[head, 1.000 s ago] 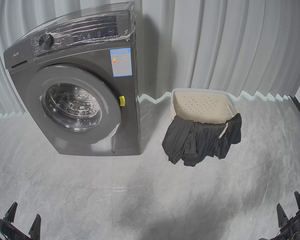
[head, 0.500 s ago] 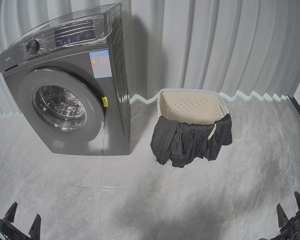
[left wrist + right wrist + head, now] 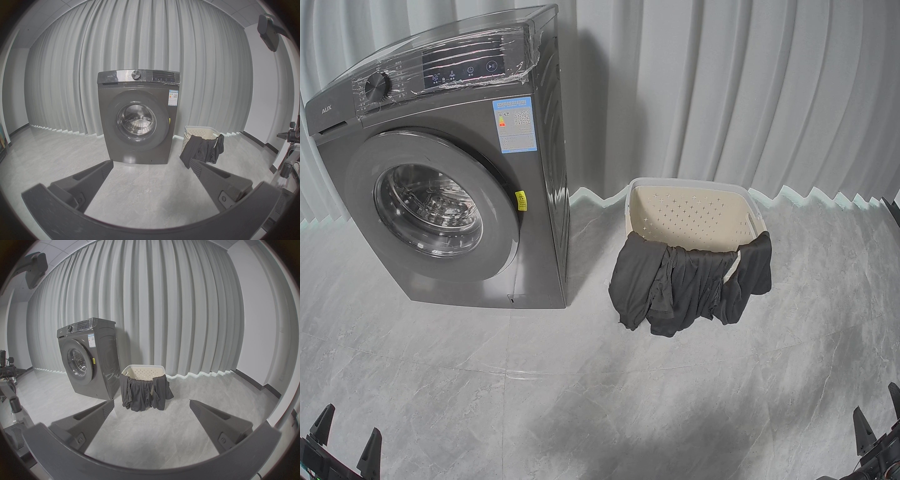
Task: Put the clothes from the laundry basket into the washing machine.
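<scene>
Dark clothes (image 3: 675, 287) draped over the laundry basket (image 3: 694, 185) rim, beside the shut washing machine (image 3: 444, 187).
Left gripper (image 3: 352, 420), right gripper (image 3: 875, 400) — both spread wide, gripping nothing.

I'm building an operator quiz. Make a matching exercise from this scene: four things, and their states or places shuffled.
Things
1. grey front-loading washing machine
2. cream perforated plastic laundry basket
3. dark grey clothes
4. left gripper

States or places
A. draped over the basket's front rim
B. open, holding nothing
C. round door shut
D. standing beside the machine

Pairs: 1-C, 2-D, 3-A, 4-B
</scene>
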Available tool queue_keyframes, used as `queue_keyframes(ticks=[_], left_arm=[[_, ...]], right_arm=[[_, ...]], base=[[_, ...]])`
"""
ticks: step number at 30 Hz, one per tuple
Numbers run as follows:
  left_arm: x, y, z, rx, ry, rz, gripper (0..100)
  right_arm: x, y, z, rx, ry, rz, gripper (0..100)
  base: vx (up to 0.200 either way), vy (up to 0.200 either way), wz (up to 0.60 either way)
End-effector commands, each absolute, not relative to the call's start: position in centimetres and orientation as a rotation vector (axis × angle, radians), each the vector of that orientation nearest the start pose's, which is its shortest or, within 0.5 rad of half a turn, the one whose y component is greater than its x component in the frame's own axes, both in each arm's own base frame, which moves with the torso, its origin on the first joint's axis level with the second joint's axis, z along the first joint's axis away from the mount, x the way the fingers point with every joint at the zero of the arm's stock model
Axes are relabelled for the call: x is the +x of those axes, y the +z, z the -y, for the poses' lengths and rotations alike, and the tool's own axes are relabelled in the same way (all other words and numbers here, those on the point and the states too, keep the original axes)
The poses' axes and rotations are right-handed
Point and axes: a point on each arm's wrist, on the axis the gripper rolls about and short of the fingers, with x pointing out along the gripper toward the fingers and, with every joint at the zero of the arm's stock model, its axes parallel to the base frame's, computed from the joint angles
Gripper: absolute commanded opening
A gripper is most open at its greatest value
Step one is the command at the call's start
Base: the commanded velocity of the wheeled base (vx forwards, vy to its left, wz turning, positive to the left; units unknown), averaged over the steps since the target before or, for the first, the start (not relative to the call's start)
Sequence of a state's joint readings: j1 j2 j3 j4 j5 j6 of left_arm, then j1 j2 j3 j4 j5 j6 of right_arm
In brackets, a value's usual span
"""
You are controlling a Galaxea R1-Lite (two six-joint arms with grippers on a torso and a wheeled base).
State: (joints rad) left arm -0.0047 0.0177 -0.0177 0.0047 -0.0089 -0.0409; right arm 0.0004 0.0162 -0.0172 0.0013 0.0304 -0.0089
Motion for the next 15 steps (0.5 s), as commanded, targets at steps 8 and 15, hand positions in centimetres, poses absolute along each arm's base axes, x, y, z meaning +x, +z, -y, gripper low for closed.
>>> queue_keyframes(ticks=[8, 15], left_arm=[[-2.28, 7.59, 0.01, -0.041, -0.014, -0.005, 100], [-2.28, 7.59, 0.01, -0.041, -0.014, -0.005, 100]], right_arm=[[-2.28, 7.53, -0.07, -0.009, 0.032, -0.001, 100], [-2.28, 7.53, -0.07, -0.009, 0.032, -0.001, 100]], base=[[0.000, -0.200, 0.00], [0.000, -0.200, 0.00]])
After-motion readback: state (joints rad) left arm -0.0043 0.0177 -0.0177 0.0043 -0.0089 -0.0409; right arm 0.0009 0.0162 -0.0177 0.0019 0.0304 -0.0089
